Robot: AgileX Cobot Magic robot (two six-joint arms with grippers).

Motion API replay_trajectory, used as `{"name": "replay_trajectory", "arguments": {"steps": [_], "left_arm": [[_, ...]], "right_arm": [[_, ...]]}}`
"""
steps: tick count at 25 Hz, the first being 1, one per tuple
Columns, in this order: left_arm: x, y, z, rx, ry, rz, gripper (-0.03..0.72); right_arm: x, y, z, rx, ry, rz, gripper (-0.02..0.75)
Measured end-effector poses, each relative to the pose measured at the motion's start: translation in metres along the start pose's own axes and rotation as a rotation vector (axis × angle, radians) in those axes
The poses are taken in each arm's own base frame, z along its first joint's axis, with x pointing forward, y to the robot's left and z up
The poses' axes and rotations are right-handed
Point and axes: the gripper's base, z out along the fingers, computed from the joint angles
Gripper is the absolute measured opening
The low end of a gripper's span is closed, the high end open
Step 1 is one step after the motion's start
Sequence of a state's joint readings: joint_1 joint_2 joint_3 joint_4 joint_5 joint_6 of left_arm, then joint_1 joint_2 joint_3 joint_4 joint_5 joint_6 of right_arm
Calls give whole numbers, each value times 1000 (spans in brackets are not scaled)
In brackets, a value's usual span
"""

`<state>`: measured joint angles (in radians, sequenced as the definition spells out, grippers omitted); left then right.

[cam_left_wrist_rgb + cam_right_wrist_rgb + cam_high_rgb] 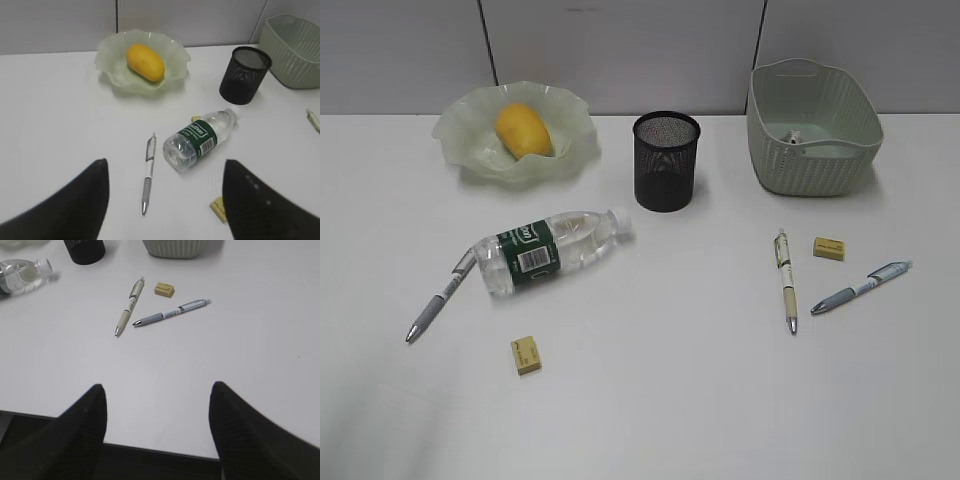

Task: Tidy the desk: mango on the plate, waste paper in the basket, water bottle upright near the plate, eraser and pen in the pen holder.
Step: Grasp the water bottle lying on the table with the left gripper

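Bottle entry: water bottle [550, 249] lies on its side on the desk [670, 400], left of centre, long axis slanting from its base at front-left to its white cap at back-right, cap pointing toward the pen holder [666, 160]. In the left wrist view it sits ahead and slightly right of the left gripper [165, 200], whose jaws stand released and grasp nothing. The left arm is judged the nearer one.

Right gripper [157, 425]: likewise released, empty, hovering at the near desk edge, with two pens [150, 310] and an eraser [164, 288] ahead of it.

Other items: mango [524, 130] already on the plate [460, 135]; a grey pen [440, 297] just beside the bottle's base, possibly touching it, though the views do not settle this; a second eraser [526, 354] in front of the bottle. Basket [812, 125] at back-right holds something small and pale, probably the waste paper.

Surface: plain white, flat, smooth; a round bottle could roll. Room: open desk between plate and bottle for standing it upright.
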<state>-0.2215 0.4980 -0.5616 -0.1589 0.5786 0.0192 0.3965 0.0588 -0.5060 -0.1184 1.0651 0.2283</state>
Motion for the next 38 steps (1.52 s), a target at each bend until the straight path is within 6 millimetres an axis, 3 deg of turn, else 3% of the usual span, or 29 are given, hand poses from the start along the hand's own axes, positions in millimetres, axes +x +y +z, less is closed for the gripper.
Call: {"name": "replay_trajectory", "arguments": {"steps": [10, 17, 25, 38], "left_arm": [[-6, 2, 80, 31, 246, 61, 591], [-40, -5, 119, 77, 350, 126, 591], [-57, -44, 174, 228, 489, 296, 591], [-51, -87, 270, 372, 768, 461, 653]], "right_arm": [[0, 0, 0, 0, -1, 0, 510], [0, 0, 0, 0, -1, 0, 510], [0, 0, 0, 0, -1, 0, 510], [0, 0, 0, 0, -1, 0, 510]]}}
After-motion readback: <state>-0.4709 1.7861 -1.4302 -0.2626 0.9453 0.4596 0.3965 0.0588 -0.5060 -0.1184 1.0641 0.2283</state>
